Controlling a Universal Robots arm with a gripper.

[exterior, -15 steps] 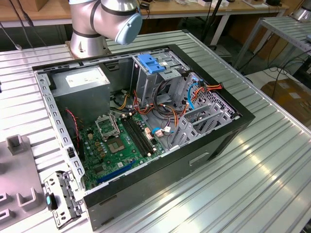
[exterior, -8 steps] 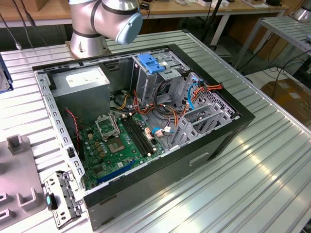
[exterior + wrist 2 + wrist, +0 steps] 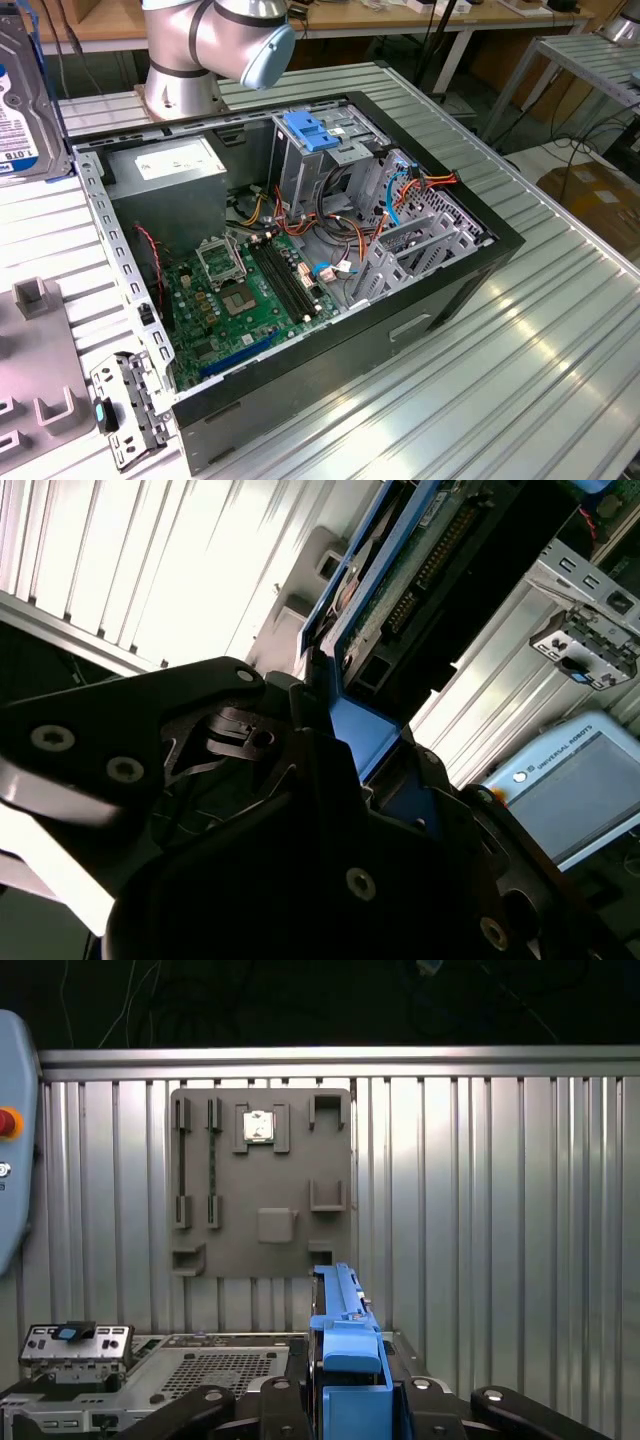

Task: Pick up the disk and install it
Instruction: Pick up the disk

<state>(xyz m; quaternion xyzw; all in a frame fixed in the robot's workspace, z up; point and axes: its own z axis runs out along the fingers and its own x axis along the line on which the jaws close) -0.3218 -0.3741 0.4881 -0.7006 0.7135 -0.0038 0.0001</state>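
Note:
The disk (image 3: 18, 110), silver with a white-and-blue label and a blue bracket, hangs in the air at the exterior view's far left edge, beside the open computer case (image 3: 430, 310). In the first wrist view its blue bracket (image 3: 345, 1345) stands edge-on between the black fingers (image 3: 200, 1405) of my gripper (image 3: 345, 1405), which is shut on it. The second wrist view has the disk (image 3: 385, 620) running away from the gripper (image 3: 345, 755), circuit-board side showing. The case's drive cage (image 3: 315, 135), topped by a blue latch, sits at the back of the case.
Inside the case lie the motherboard (image 3: 250, 285), a grey power-supply box (image 3: 175, 165) and loose cables (image 3: 340, 230). A grey fixture plate (image 3: 262, 1180) lies on the ribbed metal table (image 3: 540, 330). A metal bracket piece (image 3: 125, 400) rests near the case's front corner. A teach pendant (image 3: 570, 790) lies nearby.

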